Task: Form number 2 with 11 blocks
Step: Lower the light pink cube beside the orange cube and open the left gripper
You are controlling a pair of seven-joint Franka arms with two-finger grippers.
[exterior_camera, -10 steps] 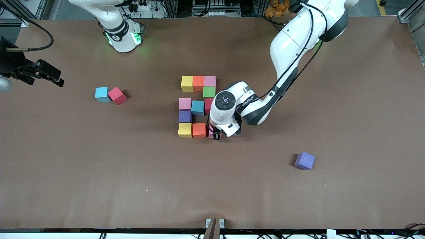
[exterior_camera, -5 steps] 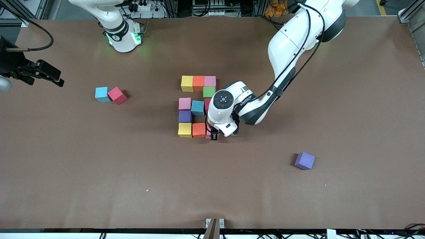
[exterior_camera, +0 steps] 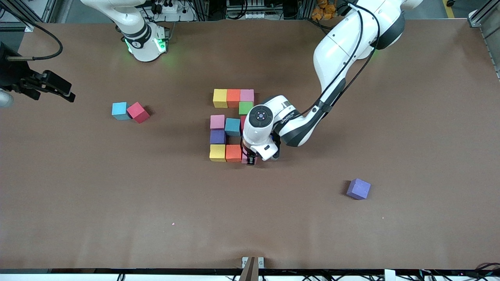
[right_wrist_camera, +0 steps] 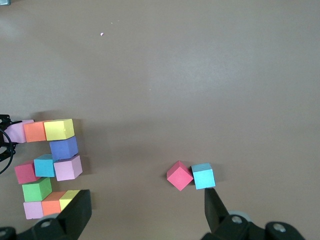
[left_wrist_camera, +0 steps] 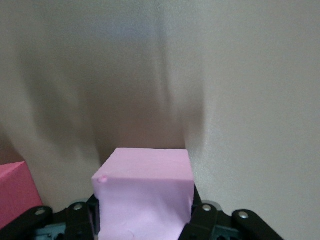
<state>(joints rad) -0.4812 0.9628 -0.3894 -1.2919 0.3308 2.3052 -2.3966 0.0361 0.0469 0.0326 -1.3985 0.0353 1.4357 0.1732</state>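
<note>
At the table's centre, the left gripper [exterior_camera: 252,159] sits at the end of the digit's row nearest the front camera, clamped on a pink block [left_wrist_camera: 145,192]. Left wrist view shows both fingers pressed on the cube's sides, cube squarely between them.

Key relation: the pink block goes beside the orange block [exterior_camera: 234,153], toward the left arm's end of the table, to close that row of three with the yellow block [exterior_camera: 217,152]. From the front it looks touching or almost touching the orange one; the wrist hides the seam, so I can't confirm. It looks down at table level, but contact isn't visible.

The number 2 [exterior_camera: 233,125] otherwise reads:
- row farthest from the camera: yellow, orange, pink
- green block [exterior_camera: 246,107] linking down
- middle row: pink, light blue block [exterior_camera: 233,127], red mostly under the left arm
- purple block [exterior_camera: 217,136] linking to the near row

My read: this is the eleventh cube, so what's left is a release and a straight lift. Risk: foam sticking to a finger and dragging the row.

Spares: a blue cube [exterior_camera: 120,111] and a red cube [exterior_camera: 138,112] touching each other toward the right arm's end, and a purple cube [exterior_camera: 358,189] well apart, nearer the camera.

Right gripper [right_wrist_camera: 145,210] waits with its fingers spread and nothing between them, high over the right arm's end of the table. No containers here.
</note>
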